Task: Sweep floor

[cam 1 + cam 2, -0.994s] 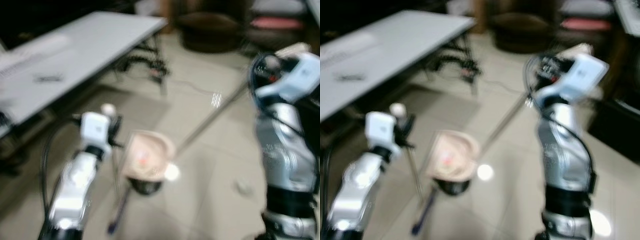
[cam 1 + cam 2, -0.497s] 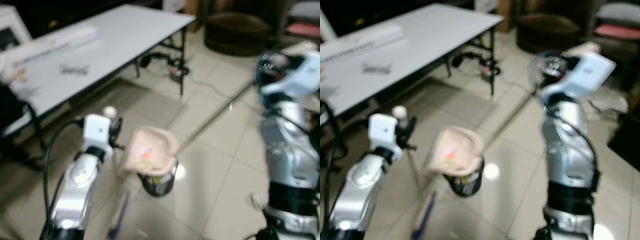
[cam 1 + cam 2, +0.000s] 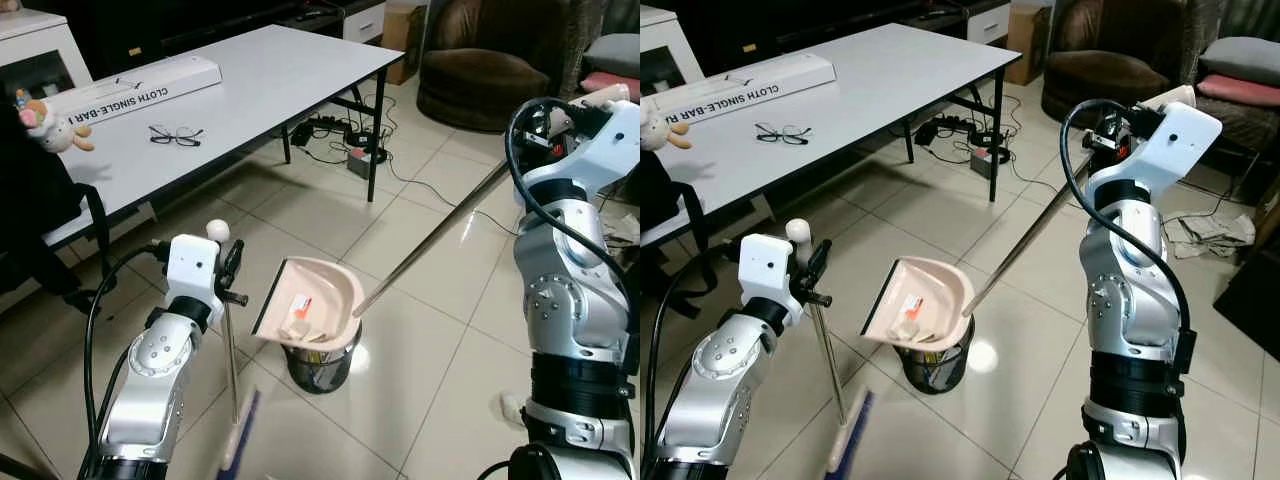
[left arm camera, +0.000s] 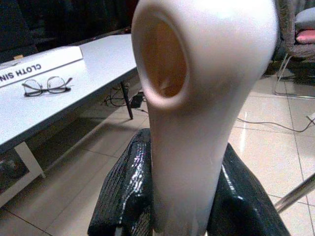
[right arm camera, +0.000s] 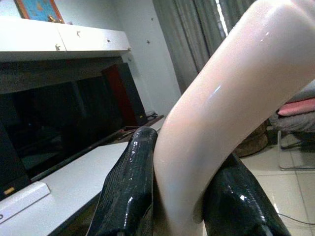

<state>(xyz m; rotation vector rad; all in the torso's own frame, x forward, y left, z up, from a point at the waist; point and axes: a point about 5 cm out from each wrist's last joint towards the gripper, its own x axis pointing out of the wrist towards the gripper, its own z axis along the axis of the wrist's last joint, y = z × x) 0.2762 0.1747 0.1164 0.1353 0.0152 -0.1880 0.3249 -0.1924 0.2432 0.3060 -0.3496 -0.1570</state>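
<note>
A cream dustpan (image 3: 308,305) holding scraps of paper hangs tilted right above a black waste bin (image 3: 320,365). Its long metal pole (image 3: 430,238) runs up and to the right to a cream grip. My right gripper (image 3: 1127,120) is shut on that grip (image 5: 206,123), black fingers (image 5: 129,187) on either side. My left gripper (image 3: 232,272) is shut on the broom's cream handle (image 4: 192,113), just under its round knob (image 3: 217,231). The broom pole (image 3: 231,360) hangs nearly upright beside the bin, with blue bristles (image 3: 238,442) at the floor.
A white table (image 3: 270,70) with glasses (image 3: 175,134), a long box and a plush toy stands at the left. Cables and a power strip (image 3: 358,160) lie under its far end. A brown armchair (image 3: 480,75) is behind. A pale scrap (image 3: 510,406) lies on the tiles by my right side.
The whole picture has shifted and sharpened as the camera moved. The dustpan stays over the bin, and both grippers keep their hold.
</note>
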